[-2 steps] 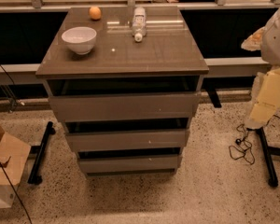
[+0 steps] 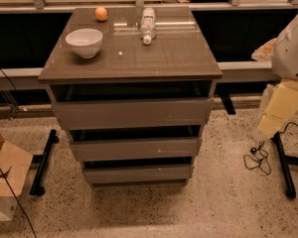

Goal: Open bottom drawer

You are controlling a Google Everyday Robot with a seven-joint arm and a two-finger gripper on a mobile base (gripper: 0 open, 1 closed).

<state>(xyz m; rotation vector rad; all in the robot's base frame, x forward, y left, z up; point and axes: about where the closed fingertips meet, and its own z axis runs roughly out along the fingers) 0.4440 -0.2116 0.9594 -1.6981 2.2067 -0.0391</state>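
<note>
The grey-brown cabinet point(image 2: 131, 58) stands in the middle of the camera view with three drawers. The bottom drawer point(image 2: 137, 174) is the lowest, a plain flat handleless front just above the floor, with a dark gap along its top edge. The two larger fronts point(image 2: 131, 114) point(image 2: 135, 148) sit above it. My arm, white and cream, hangs at the right edge, and my gripper point(image 2: 266, 125) is well to the right of the cabinet, higher than its top and apart from the drawers.
A white bowl point(image 2: 84, 41), an orange point(image 2: 101, 14) and a lying bottle point(image 2: 148, 25) rest on the cabinet top. A cardboard box point(image 2: 5, 175) and a black stand foot point(image 2: 43, 162) are at left. A black stand leg point(image 2: 284, 165) and cable lie at right.
</note>
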